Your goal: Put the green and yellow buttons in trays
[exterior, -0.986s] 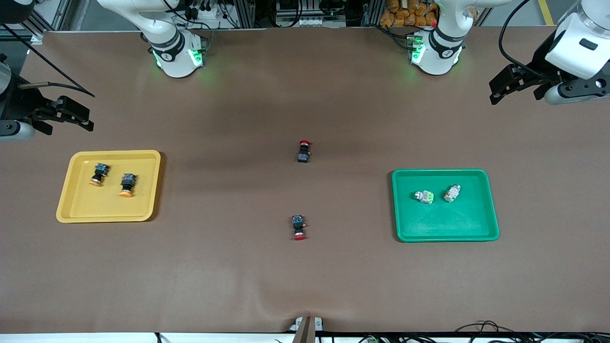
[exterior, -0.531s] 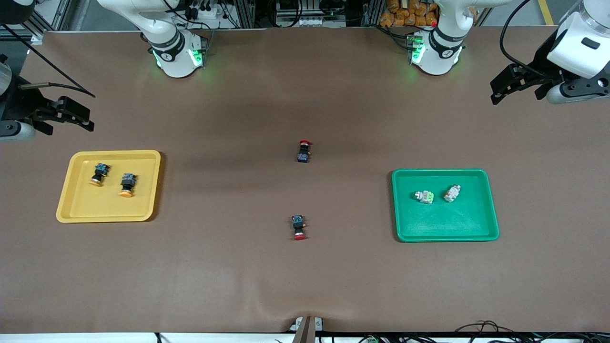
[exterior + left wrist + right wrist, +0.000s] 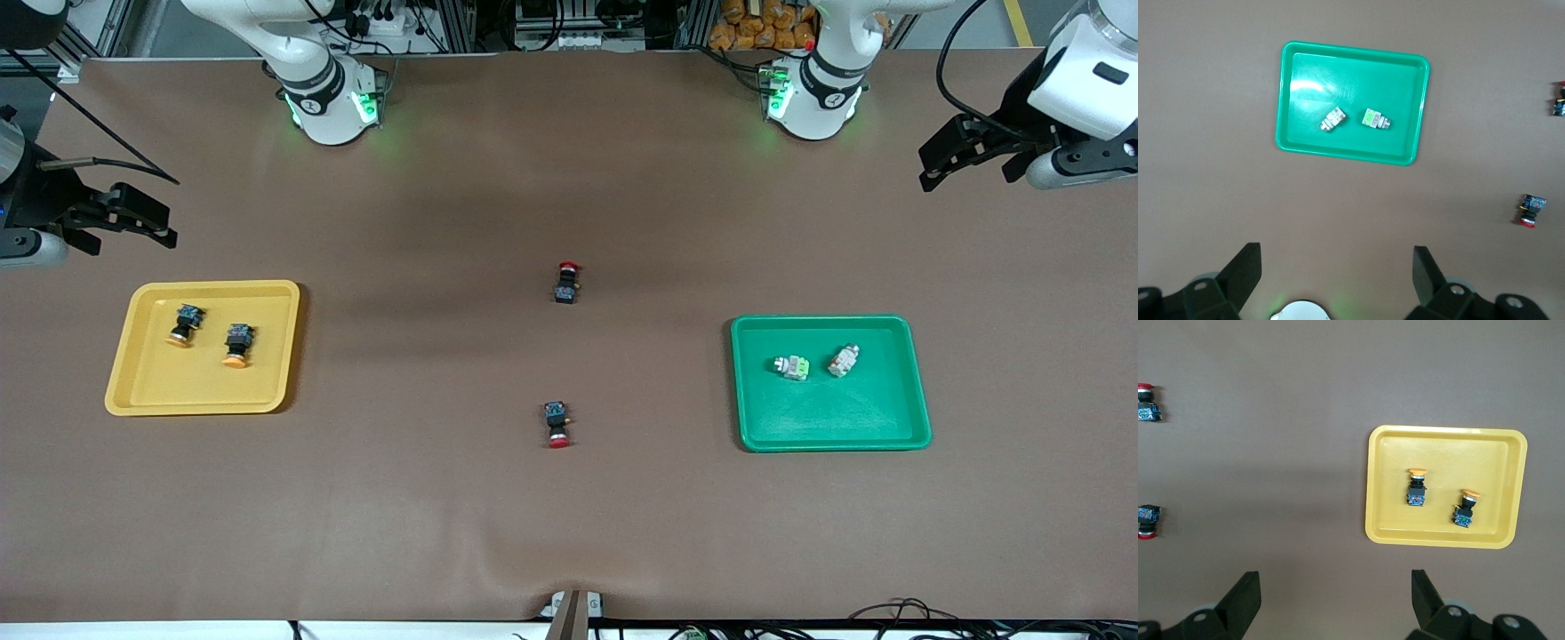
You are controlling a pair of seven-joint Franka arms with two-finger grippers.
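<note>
Brown matting (image 3: 569, 533) covers the table. Left gripper (image 3: 956, 160), jaws spread and empty, hangs slightly higher than before over the left arm's end; right gripper (image 3: 120, 218), likewise spread and empty, waits unchanged. One green and one white button lie in the green tray (image 3: 831, 440), two yellow buttons (image 3: 183, 324) (image 3: 237, 344) in the yellow tray (image 3: 200, 404). Two red buttons (image 3: 566, 282) (image 3: 556, 423) lie mid-table.

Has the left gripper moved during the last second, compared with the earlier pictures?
Yes. In the front view the left gripper has drifted slightly up the picture, away from the green tray, toward the table's edge at the left arm's end.
</note>
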